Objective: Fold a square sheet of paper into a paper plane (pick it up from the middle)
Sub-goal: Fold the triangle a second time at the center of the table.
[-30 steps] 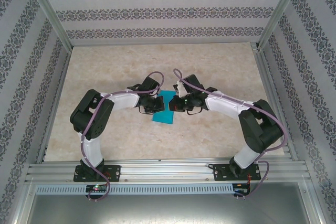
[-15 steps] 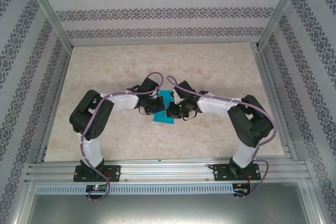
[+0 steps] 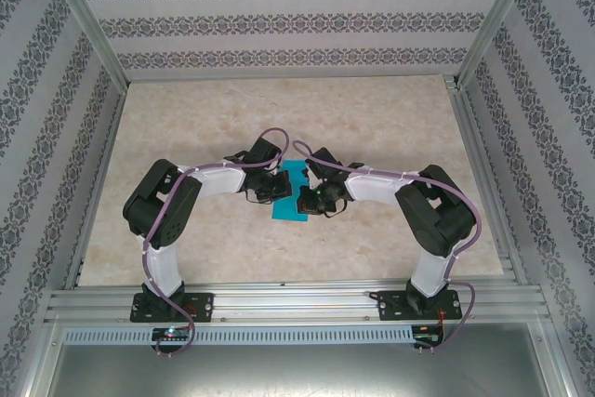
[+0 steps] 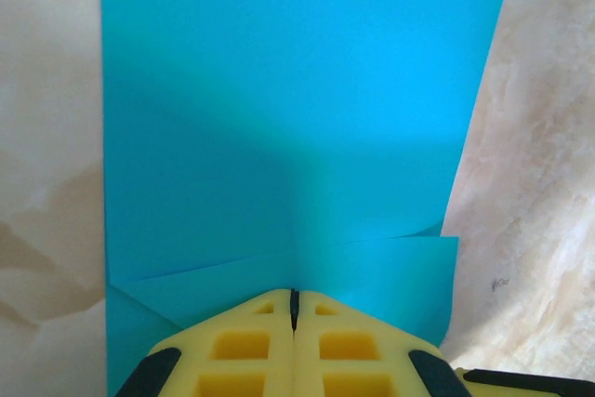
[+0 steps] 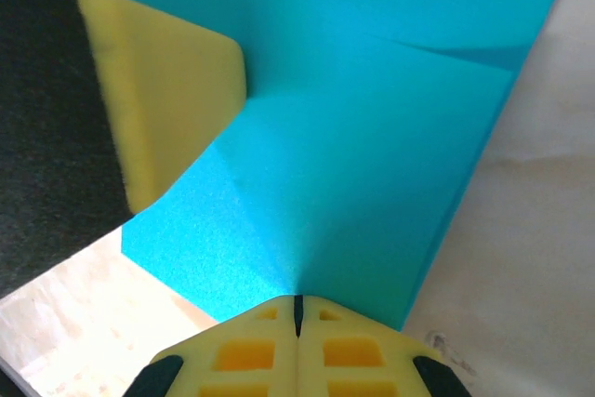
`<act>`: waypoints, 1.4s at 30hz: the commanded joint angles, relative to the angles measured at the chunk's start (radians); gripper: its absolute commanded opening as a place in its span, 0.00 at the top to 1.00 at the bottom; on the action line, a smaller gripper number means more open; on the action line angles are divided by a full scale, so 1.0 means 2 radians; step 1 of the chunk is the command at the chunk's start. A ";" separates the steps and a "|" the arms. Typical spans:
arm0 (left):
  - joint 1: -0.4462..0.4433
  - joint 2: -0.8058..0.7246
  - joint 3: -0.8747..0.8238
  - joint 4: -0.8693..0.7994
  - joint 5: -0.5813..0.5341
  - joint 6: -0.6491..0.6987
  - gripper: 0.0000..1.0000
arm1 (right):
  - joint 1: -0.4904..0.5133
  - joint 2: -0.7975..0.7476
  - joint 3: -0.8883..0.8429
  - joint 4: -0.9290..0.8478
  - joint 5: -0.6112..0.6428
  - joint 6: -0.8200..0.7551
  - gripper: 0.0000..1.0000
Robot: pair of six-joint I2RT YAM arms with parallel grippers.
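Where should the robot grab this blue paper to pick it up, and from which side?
Probably the folded flap of the square sheet of paper: its free edge seems to stand slightly off the layer below, with shadow under it. The rest lies flat on the table, so come in low from that open edge, not from above.

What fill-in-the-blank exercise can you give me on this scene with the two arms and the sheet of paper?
1. The sheet of paper on the table is ____ in colour.
2. The left gripper is ____, its fingers pressed together.
3. The right gripper has ____ fingers.
Missing words: blue; shut; yellow.
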 commanded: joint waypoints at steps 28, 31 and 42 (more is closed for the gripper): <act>-0.013 0.031 -0.022 -0.055 -0.033 -0.010 1.00 | 0.002 -0.078 -0.048 -0.079 0.008 -0.054 1.00; -0.013 0.030 -0.022 -0.053 -0.030 -0.011 1.00 | 0.000 -0.083 -0.031 -0.060 0.006 -0.048 1.00; -0.012 0.029 -0.026 -0.042 -0.022 -0.017 1.00 | 0.001 -0.005 0.026 0.003 0.007 -0.023 1.00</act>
